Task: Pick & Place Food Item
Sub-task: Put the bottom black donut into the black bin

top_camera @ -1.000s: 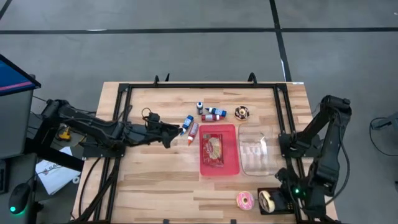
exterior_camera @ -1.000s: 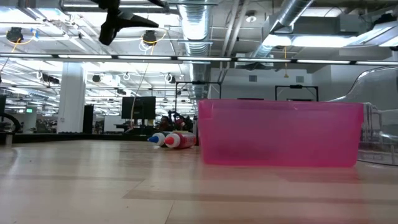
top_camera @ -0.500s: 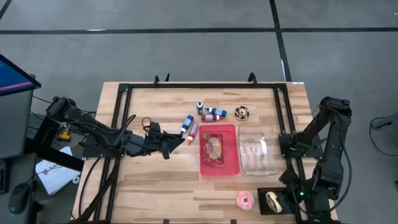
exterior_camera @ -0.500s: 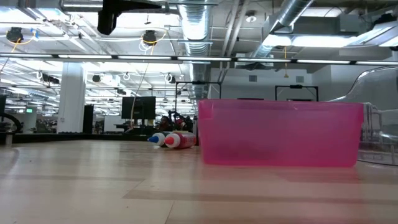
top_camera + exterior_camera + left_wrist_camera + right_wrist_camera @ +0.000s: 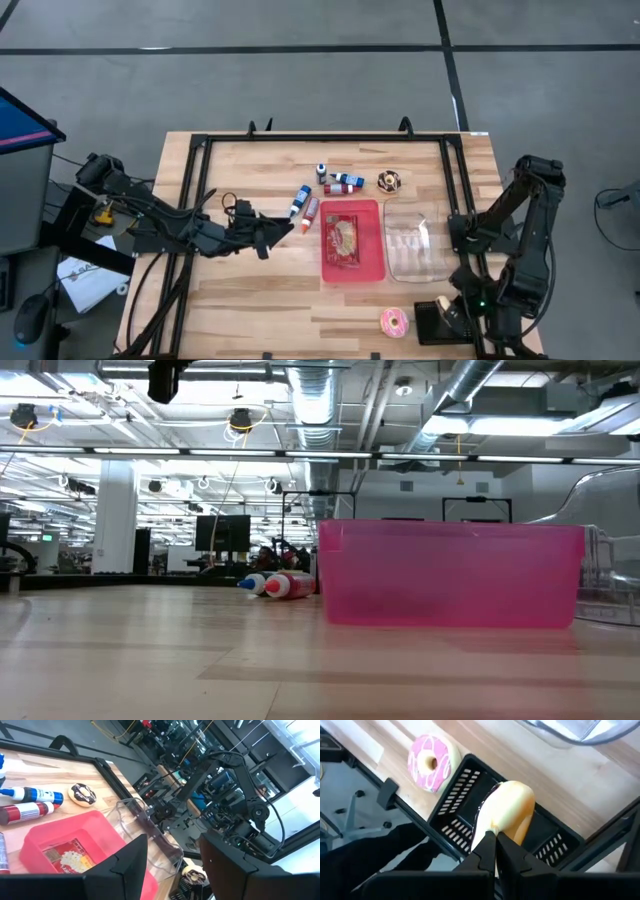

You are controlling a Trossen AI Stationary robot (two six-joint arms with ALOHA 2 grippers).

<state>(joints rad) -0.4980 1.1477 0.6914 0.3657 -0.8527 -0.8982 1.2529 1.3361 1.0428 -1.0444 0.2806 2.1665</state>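
High view: left gripper [image 5: 278, 229], fingers parted and empty, lies at about 9 o'clock from the pink bin [image 5: 352, 241]; a second ago it sat nearer the bottles [image 5: 303, 204], and it has since swung toward the table's near side. Right gripper [image 5: 447, 312] is over the black tray [image 5: 428, 322] at the table's 5 o'clock corner; the cream pastry that showed over the tray a second ago still shows beside the fingers. Pink donut [image 5: 394, 322] lies just at 9 o'clock of the tray, unchanged. Chocolate donut [image 5: 389, 181] at 1 o'clock of the bin, clear container [image 5: 415, 240] at 3 o'clock.

Low view: pink bin [image 5: 450, 574] right of centre; part of the left arm [image 5: 165, 377] at 11 o'clock, shifted leftward since earlier.

Left wrist view: own fingers [image 5: 129, 865] spread apart, nothing between them.

Right wrist view: fingers [image 5: 489, 854] pressed together, tips holding the cream pastry [image 5: 506, 813] above the black tray [image 5: 460, 793].
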